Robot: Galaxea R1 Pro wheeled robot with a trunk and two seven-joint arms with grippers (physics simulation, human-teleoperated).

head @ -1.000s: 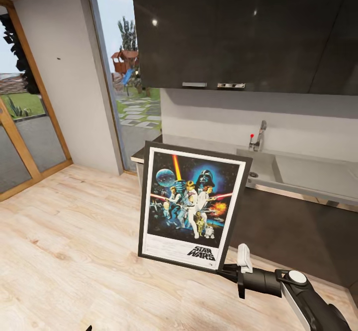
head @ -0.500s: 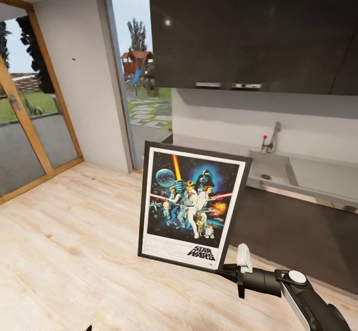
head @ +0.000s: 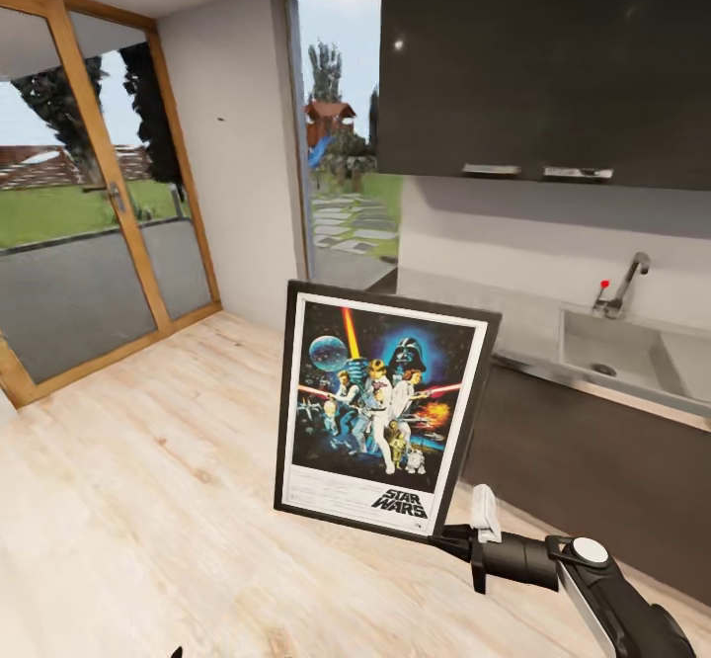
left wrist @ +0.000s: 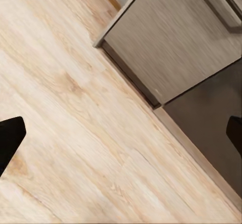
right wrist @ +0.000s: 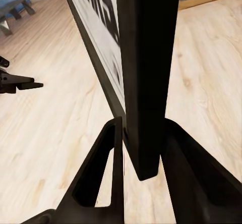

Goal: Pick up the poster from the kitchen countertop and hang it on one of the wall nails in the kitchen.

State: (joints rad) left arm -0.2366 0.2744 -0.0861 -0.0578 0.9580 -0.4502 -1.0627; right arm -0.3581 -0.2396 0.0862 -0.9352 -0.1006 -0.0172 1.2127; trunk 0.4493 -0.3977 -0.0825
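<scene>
Poster (head: 380,406) pinched at lower corner between right jaws (right wrist: 143,148); left jaws wide, empty. To be carried upright toward nail (head: 219,120), grip kept firm against swing.

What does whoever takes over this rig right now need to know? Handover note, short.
Right gripper: shut on the poster, pinching its lower right corner; poster upright, clear of the floor.
Left gripper: open, empty, over the wood floor.
Done: poster is off the countertop.
Wall nail: dark dot on the pale panel between the glass door and the window, ahead to the left.
Left: drive to that panel, raise the poster, hang it on the nail.
</scene>
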